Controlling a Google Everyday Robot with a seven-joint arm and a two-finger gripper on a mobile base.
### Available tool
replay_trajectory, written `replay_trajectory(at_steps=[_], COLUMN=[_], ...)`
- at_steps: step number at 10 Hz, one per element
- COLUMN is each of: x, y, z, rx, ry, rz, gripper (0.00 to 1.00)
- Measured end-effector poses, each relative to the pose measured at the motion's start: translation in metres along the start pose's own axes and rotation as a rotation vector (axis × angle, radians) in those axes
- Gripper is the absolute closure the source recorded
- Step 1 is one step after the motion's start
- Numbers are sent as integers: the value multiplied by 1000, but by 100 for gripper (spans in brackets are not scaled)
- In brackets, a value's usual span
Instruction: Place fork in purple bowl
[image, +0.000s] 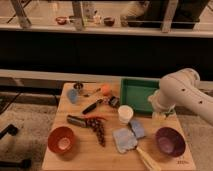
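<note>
Hanging off the white arm (182, 90) over the right side of the bench (80, 157): claw (160, 113), released, gripping nothing, at the right front corner of the green tray (136, 92). Just below the claw, toward the camera: purple bowl (170, 141). Left of the claw, beside the tray: white cup (125, 114). Lower left: blue cloths (125, 139). Farther left: black-handled utensil (94, 106). Well apart to the claw's left, past the tray: fork (92, 92), lying flat just beside an orange ball (105, 89). Farthest, lower left: orange-red bowl (62, 139).
</note>
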Motion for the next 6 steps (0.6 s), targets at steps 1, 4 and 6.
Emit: replay_trajectory(at_steps=[1, 4, 6], x=[-6, -26, -46], y=[-3, -9, -13], z=[2, 8, 11], rx=[7, 20, 31], ry=[-13, -49, -75], rz=[1, -6, -22], gripper=[20, 20, 20])
